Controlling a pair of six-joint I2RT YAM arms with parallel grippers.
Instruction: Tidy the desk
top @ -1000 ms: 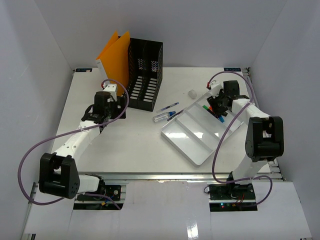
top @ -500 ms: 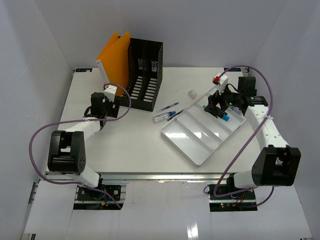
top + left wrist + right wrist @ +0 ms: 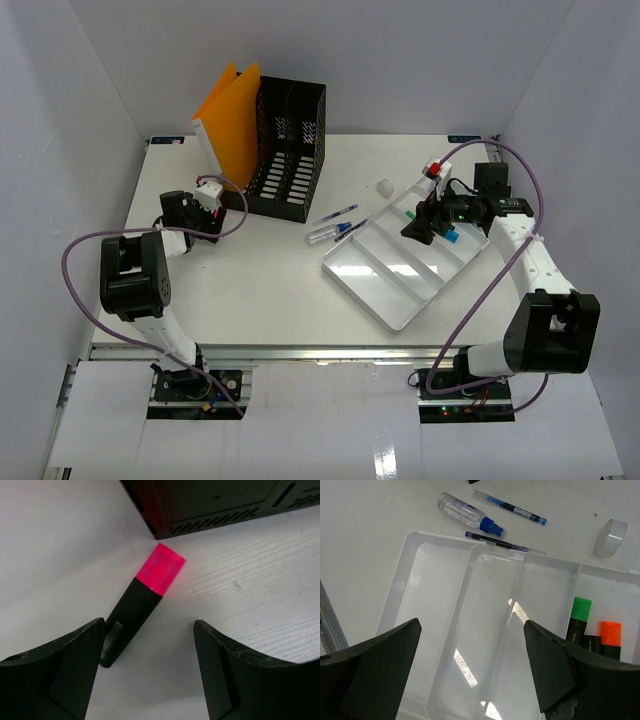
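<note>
Desk (image 3: 260,290) lies white under both arms, with loose pens beside the compartmented tray (image 3: 395,600). The left gripper (image 3: 147,630) hangs low, jaws wide apart and holding nothing. A pink highlighter (image 3: 140,605) by the black file holder (image 3: 290,150) has its tail between them, probably lined up for a pinch. The right gripper (image 3: 472,627) hovers over the tray, spread wide and empty. A green highlighter (image 3: 579,620) and an orange highlighter (image 3: 609,637) lie in an end compartment, so sorting seems under way. Their lower ends are hidden, and a dark body between them is unclear.
</note>
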